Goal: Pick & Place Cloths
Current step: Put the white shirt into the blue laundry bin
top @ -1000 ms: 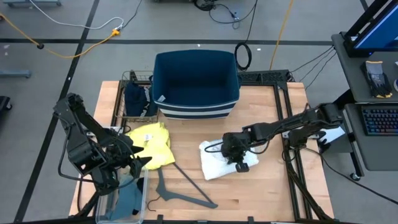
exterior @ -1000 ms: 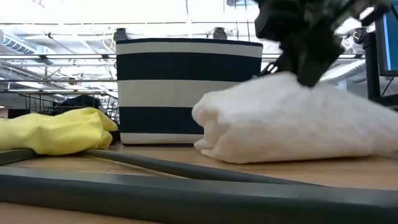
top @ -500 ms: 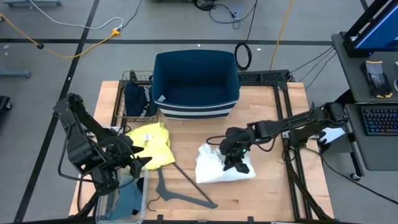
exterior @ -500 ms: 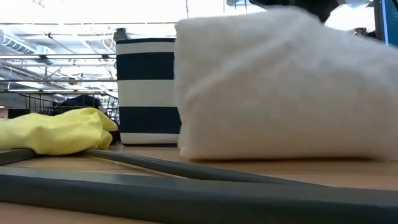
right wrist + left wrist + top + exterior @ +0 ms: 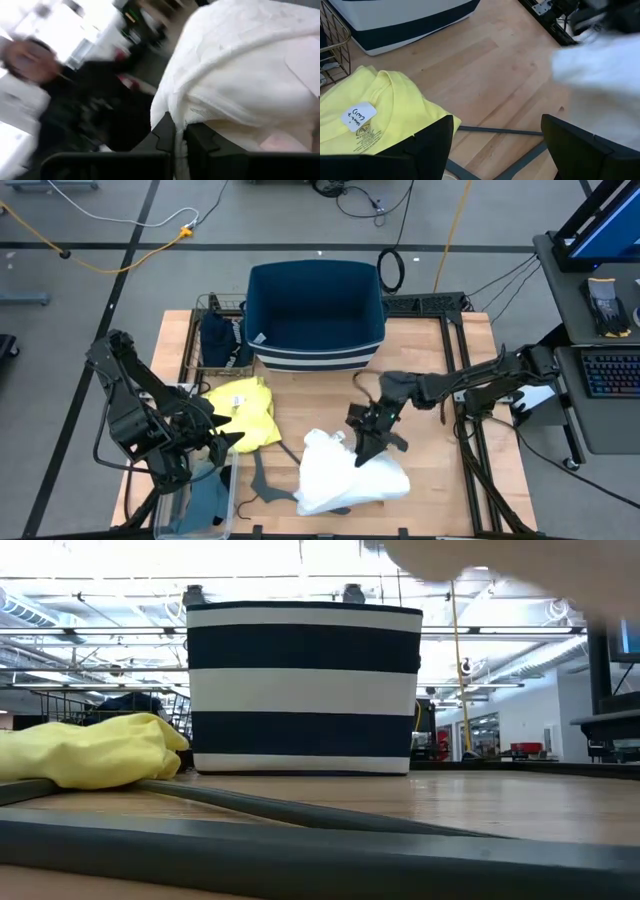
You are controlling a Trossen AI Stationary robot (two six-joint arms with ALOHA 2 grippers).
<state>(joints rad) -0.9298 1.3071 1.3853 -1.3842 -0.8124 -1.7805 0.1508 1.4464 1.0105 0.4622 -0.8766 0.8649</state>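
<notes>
right gripper [image 5: 367,442] clamped on white cloth [image 5: 345,480]

white cloth [image 5: 345,478] lifted, swung nearer hanger [image 5: 262,483]

So the bin [image 5: 315,315] sits at the back middle of the table [image 5: 440,490], with a wire basket [image 5: 212,340] right beside it on the left holding a bundled cloth [image 5: 218,338]. In front of that basket is the shirt [image 5: 245,412] with the hanger [image 5: 285,490] lying just in front of it, and the left gripper [image 5: 215,442] hangs at the front left edge over a plastic tub [image 5: 195,502]. The right gripper [image 5: 365,442] is out over the table's middle, in front of the bin — fingers pinched on the big cloth [image 5: 345,478], which is lifted off the table and overlaps the hanger's right end in the high view.
</notes>
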